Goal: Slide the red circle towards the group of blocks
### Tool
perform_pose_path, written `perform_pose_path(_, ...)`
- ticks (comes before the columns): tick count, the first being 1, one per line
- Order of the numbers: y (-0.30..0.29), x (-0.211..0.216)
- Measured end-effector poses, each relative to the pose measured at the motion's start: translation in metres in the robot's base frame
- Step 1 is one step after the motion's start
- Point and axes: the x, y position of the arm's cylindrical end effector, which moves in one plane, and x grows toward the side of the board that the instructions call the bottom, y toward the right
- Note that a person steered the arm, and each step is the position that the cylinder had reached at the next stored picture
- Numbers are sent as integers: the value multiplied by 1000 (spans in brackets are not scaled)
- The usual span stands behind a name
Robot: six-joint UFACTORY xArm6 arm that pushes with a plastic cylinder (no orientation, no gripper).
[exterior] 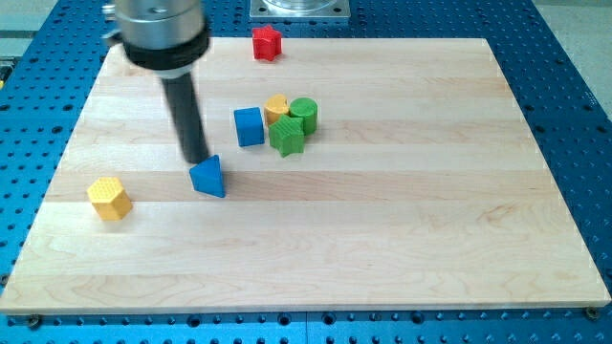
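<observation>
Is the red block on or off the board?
On. The red block sits at the wooden board's top edge, apart from the group; my tip is beside the blue triangle.

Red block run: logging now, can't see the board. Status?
Tool: my tip beside blue triangle, at its upper left. Red block at top edge, untouched. Group: blue cube, yellow, greens. Path clear.

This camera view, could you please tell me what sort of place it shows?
Most likely a robotics lab bench: a wooden board lies on a blue perforated table, small toy blocks such as the red block sit on it, and my tip is moving beside the blue triangle.
</observation>
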Motion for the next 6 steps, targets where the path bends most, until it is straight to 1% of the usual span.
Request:
perform_pose_path(1,-51,-58)
perform_pose_path(2,-53,-122)
perform_pose_path(3,2,-125)
perform_pose_path(4,40,-98)
perform_pose_path(5,43,-133)
perform_pose_path(6,52,-115)
